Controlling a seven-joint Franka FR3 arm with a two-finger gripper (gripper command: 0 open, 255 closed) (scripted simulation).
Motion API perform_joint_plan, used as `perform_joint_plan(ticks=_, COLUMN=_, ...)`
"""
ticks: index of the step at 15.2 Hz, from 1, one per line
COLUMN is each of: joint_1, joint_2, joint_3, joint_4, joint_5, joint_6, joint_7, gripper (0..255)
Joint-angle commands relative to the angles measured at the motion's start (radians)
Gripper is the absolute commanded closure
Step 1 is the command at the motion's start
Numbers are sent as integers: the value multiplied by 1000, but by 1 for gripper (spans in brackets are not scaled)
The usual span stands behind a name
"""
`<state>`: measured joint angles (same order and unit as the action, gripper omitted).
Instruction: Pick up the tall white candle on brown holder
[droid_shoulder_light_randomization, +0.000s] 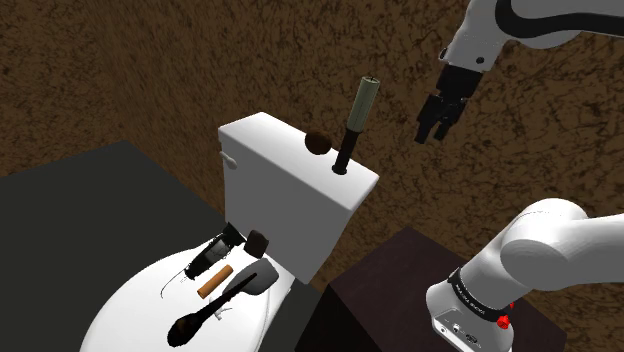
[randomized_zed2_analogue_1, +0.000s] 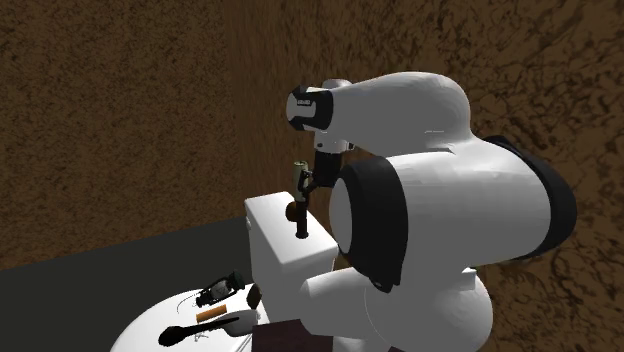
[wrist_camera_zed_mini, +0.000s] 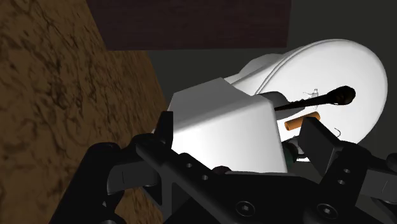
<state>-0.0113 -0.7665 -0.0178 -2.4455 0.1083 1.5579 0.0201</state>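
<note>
The tall candle (droid_shoulder_light_randomization: 364, 98) looks grey-olive and stands upright in a dark slim holder (droid_shoulder_light_randomization: 344, 152) on the right end of the white toilet tank (droid_shoulder_light_randomization: 290, 190). The second exterior view has the candle (randomized_zed2_analogue_1: 298, 178) just left of the big white arm. My black gripper (droid_shoulder_light_randomization: 431, 132) hangs in the air at candle height, off to the shoulder view's right and apart from the candle. In the wrist view its fingers (wrist_camera_zed_mini: 164, 127) stand wide apart with nothing between them, over the tank (wrist_camera_zed_mini: 222, 127).
A brown ball (droid_shoulder_light_randomization: 317, 142) sits on the tank left of the holder. On the white toilet lid (droid_shoulder_light_randomization: 130, 310) lie a black brush (droid_shoulder_light_randomization: 215, 308), an orange cylinder (droid_shoulder_light_randomization: 214, 281), a dark device (droid_shoulder_light_randomization: 212, 255) and a small brown block (droid_shoulder_light_randomization: 258, 242). A brown wall stands behind.
</note>
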Motion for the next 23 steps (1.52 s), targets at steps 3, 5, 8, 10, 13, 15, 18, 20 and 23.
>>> perform_joint_plan(ticks=3, joint_1=-1, joint_2=81, joint_3=19, joint_4=82, joint_5=7, joint_6=-3, joint_7=36, gripper=0)
perform_joint_plan(ticks=5, joint_1=-3, joint_2=161, joint_3=36, joint_4=167, joint_5=11, joint_6=-11, joint_7=73, gripper=0)
perform_joint_plan(ticks=8, joint_1=-7, joint_2=281, joint_3=59, joint_4=304, joint_5=11, joint_6=-32, joint_7=128, gripper=0)
perform_joint_plan(ticks=10, joint_1=-9, joint_2=361, joint_3=73, joint_4=401, joint_5=8, joint_6=-53, joint_7=166, gripper=0)
perform_joint_plan(ticks=13, joint_1=-12, joint_2=484, joint_3=90, joint_4=559, joint_5=-1, joint_6=-93, joint_7=223, gripper=0)
perform_joint_plan(ticks=15, joint_1=-12, joint_2=569, joint_3=100, joint_4=674, joint_5=-10, joint_6=-127, joint_7=261, gripper=0)
perform_joint_plan(ticks=18, joint_1=-11, joint_2=679, joint_3=110, joint_4=828, joint_5=-23, joint_6=-177, joint_7=308, gripper=0)
perform_joint_plan(ticks=20, joint_1=-10, joint_2=670, joint_3=110, joint_4=791, joint_5=-23, joint_6=-148, joint_7=305, gripper=0)
perform_joint_plan(ticks=23, joint_1=-10, joint_2=660, joint_3=110, joint_4=738, joint_5=-22, joint_6=-106, joint_7=302, gripper=0)
